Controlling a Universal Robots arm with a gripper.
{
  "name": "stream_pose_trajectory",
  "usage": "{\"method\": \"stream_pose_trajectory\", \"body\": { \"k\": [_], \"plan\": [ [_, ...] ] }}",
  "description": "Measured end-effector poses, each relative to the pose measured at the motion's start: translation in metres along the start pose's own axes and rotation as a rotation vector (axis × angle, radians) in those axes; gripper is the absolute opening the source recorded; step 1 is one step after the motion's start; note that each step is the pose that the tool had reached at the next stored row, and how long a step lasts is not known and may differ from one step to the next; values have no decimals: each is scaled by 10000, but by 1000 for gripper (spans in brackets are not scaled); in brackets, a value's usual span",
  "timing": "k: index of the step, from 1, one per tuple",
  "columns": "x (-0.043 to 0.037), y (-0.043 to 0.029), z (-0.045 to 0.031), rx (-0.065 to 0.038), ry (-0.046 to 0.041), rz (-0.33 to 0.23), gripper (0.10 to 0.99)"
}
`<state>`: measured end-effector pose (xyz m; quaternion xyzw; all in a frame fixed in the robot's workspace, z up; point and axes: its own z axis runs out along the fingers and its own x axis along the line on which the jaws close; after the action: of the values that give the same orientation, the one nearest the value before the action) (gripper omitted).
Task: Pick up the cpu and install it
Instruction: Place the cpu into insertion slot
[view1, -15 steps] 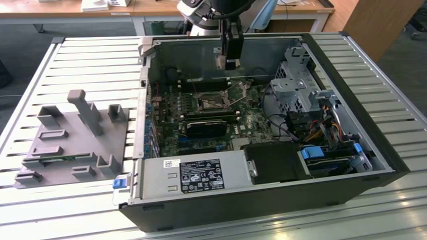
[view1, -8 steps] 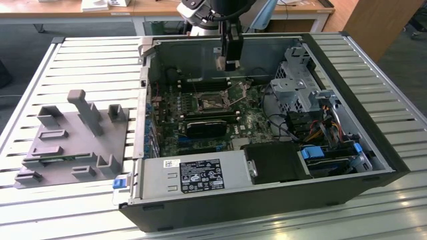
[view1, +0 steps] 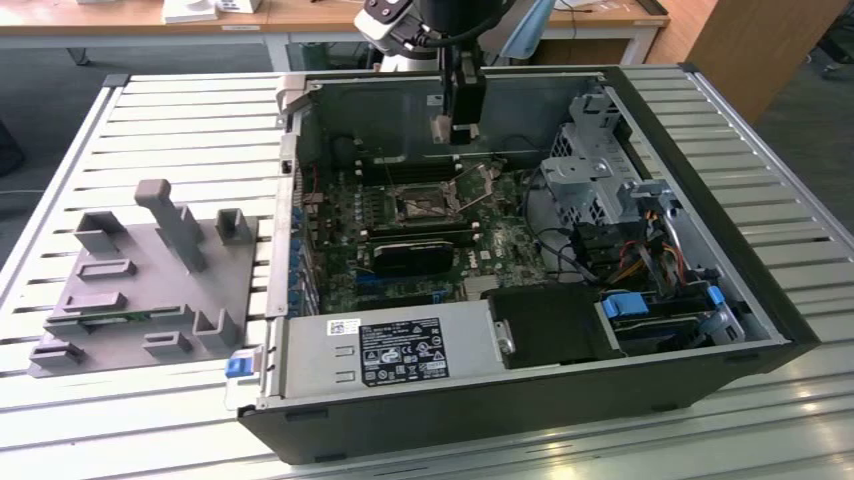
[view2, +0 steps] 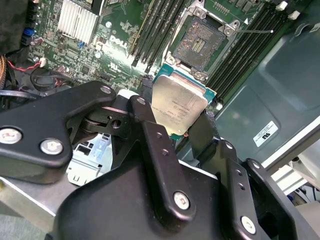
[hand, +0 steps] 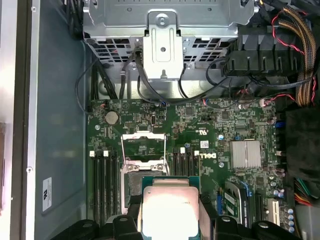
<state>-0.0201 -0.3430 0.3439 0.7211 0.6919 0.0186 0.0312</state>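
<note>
Above the open computer case (view1: 747, 300), I see the gripper (view1: 458, 132) hanging from the arm, over the far part of the green motherboard (view1: 400, 235). Its 2 black fingers (view2: 150, 135) are clamped on opposite edges of the cpu (view2: 177, 105), so the chip sits between them with its silvery metal top facing the second wrist camera. A thin green rim shows around that top.

The cpu is held in the air, clear of the board. In both wrist views the black square socket (view2: 202, 45) lies just past the chip. It has no chip in it and its field of contacts is bare. In the first wrist view the socket's metal frame (hand: 143, 145) stands lifted open at one side. Long black memory slots (hand: 102, 182) run along both sides of the socket, and a ribbed silver heat sink (hand: 245, 154) sits further along the board.

At the exterior view's left, a grey plastic tray (view1: 147, 290) with upright posts rests on the slatted table (view1: 174, 110), well apart from the gripper.
</note>
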Motion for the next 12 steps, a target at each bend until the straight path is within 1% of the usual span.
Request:
{"method": "stream_pose_trajectory", "body": {
  "k": [12],
  "plan": [
    [1, -4, 52, 1, -1, 0, 537]
  ]
}}
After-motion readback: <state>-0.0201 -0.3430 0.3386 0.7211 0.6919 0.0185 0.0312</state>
